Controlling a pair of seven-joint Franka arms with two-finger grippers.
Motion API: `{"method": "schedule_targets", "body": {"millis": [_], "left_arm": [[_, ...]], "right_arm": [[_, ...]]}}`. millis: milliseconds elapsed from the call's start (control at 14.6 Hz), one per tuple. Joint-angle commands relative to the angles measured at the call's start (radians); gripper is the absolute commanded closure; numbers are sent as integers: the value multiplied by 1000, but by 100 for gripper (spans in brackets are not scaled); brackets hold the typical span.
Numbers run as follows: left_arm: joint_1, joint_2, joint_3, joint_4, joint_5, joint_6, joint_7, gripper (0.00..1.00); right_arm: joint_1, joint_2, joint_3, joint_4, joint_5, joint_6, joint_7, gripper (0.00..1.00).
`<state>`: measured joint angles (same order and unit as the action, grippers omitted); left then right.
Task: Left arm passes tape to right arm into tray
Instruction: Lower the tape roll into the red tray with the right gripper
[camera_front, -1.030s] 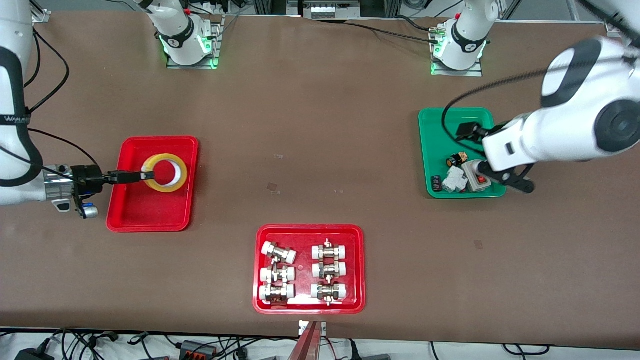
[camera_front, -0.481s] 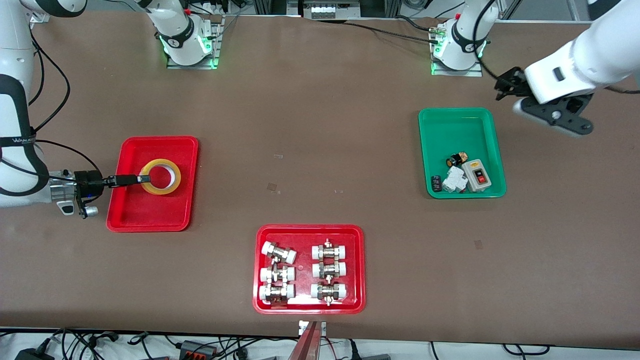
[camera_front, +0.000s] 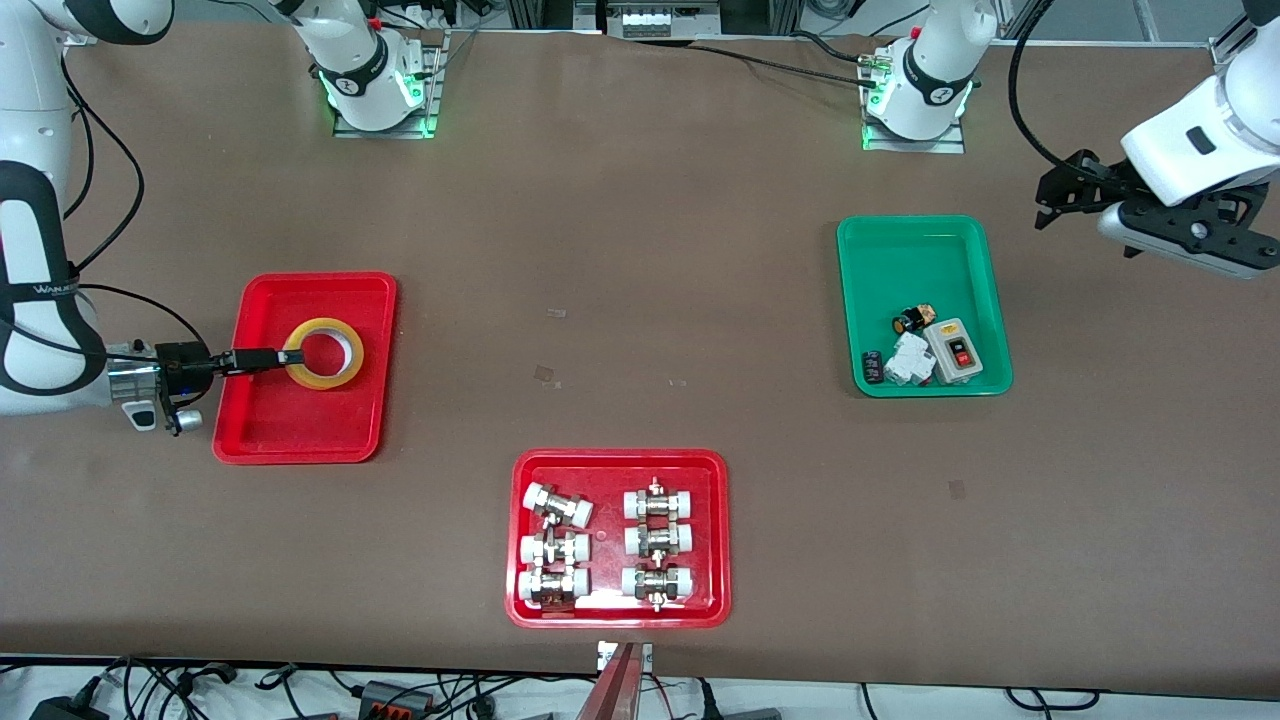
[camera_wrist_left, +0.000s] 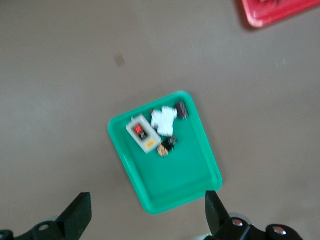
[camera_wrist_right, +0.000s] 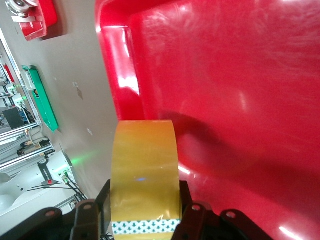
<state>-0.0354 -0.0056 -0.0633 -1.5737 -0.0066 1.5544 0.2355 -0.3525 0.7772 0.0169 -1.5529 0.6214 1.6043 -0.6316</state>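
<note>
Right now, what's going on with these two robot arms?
The right gripper is shut on the roll of tape, holding it over the red tray. The left gripper is open and empty, up in the air near the green tray of small electrical parts. The tape isn't released yet.

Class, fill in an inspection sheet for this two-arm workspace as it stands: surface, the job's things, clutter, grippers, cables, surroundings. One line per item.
Surface: brown table, a few small marks.
Job's things: tape over the red tray, gripped at its rim.
Clutter: green tray with a switch box and small parts; another red tray of white-capped fittings, nearest the front camera.
Grippers: right gripper shut on the tape over the red tray; left gripper open, holding nothing, over bare table beside the green tray.
Cables: black leads along both arms and at the table edges.
Surroundings: two arm bases with green lights.
</note>
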Motion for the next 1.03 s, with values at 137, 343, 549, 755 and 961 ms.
{"method": "schedule_targets", "body": {"millis": [137, 343, 549, 755, 961], "left_arm": [[37, -22, 7, 11, 0, -3, -126, 0], [38, -20, 8, 14, 2, -34, -205, 0], [37, -10, 2, 37, 2, -40, -208, 0], [37, -8, 3, 41, 4, -43, -209, 0], [35, -8, -4, 43, 13, -43, -239, 0]], "right_arm": [[-16, 5, 17, 17, -43, 3, -13, 0], [-2, -4, 17, 11, -152, 52, -11, 0], [35, -35, 15, 11, -228, 74, 21, 0], [88, -74, 17, 11, -323, 88, 139, 0], [147, -146, 18, 24, -420, 97, 239, 0]]}}
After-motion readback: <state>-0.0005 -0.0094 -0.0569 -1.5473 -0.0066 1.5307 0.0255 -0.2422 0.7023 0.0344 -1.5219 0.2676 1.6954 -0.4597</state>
